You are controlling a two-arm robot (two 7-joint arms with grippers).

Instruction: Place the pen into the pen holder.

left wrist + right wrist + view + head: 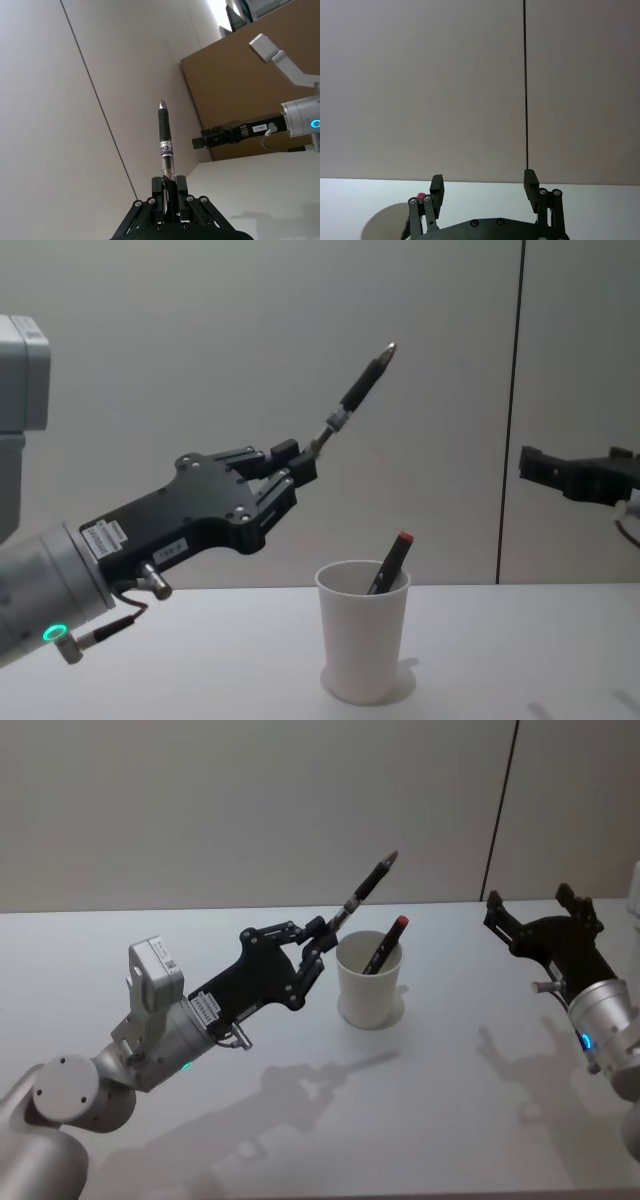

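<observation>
The left gripper [318, 940] was clenched on the tail end of the pen [368, 885]. The pen stuck out beyond the jaws, slanting up and away, its tip well above them. The pen holder [369, 985], a white paper cup, stood on the table [450, 1100] below the jaws and just ahead of them, clear of both jaws and pen. A red-capped pen [388, 942] leaned inside it. The right gripper [537, 915] hung well off to the side, jaws spread and holding nothing.

To my eye the trouble lay in that short grip: held only by its end, the pen might swivel or slip as the wrist tipped it over. Brought down off-centre, it could catch the rim or the leaning pen and knock over so light a cup.
</observation>
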